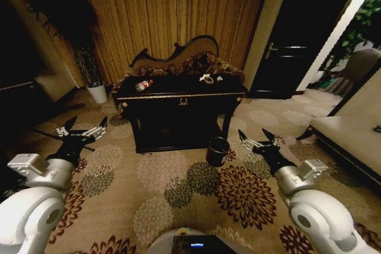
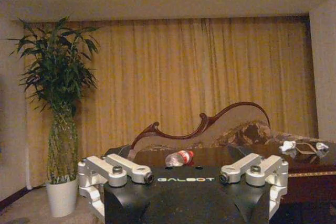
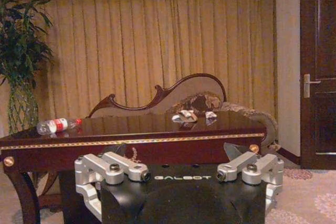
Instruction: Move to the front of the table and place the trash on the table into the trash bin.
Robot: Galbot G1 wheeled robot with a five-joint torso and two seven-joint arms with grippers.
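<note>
On glossy black table (image 1: 178, 95), clear plastic bottle (image 1: 143, 85), crumpled paper scraps (image 1: 206, 78), round bin (image 1: 217, 150) below, both grippers (image 1: 82, 129) (image 1: 257, 139) spread wide.

One surface (image 1: 178, 96) is counted. One bottle (image 1: 143, 85) and two crumpled paper scraps (image 1: 206, 78) are recorded upon it. One trash bin (image 1: 217, 151) is noted on the carpet. One sofa (image 1: 178, 57) and one potted plant (image 1: 95, 84) are observed. Two pincers are counted: left pincer (image 1: 83, 126), right pincer (image 1: 257, 138).
</note>
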